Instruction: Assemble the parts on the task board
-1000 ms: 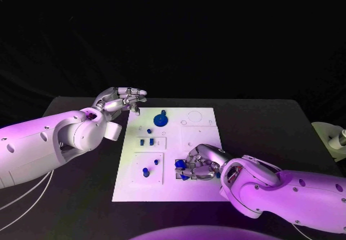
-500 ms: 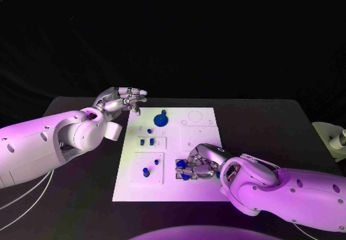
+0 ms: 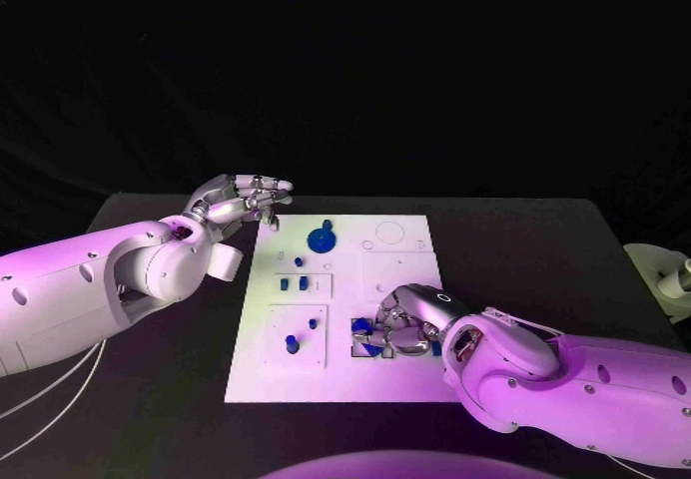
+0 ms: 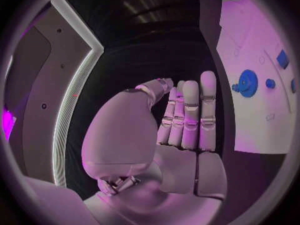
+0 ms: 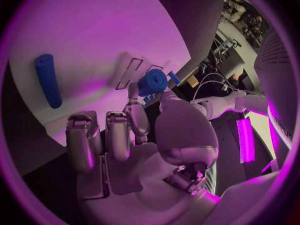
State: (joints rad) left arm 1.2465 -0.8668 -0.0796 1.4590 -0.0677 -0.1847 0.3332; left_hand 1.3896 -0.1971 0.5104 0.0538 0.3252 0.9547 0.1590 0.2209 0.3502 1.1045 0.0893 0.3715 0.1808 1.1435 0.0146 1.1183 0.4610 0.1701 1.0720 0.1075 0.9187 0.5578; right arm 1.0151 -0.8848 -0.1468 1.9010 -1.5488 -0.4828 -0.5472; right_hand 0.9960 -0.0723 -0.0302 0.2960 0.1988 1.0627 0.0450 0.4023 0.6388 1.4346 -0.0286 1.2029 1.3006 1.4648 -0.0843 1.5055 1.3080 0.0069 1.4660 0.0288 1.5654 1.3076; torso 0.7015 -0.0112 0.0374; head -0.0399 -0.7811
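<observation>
Since a second earlier, only the right hand [image 3: 400,327] had shifted — a little lower and to the right over the lower-middle square of the task board [image 3: 403,261]. Its thumb and finger were pinching a blue cylinder [image 3: 368,348] there. At upper left of the frame the left hand [image 3: 242,200] hovered off the board's corner, unmoved, fingers together and curled in, holding nothing. A blue gear [image 3: 322,239] sat near the board's top, small blue pegs [image 3: 294,284] at centre-left, another blue piece [image 3: 293,343] lower left. Judging by these — assembly looked partly done, the lower-middle cluster unfinished.
</observation>
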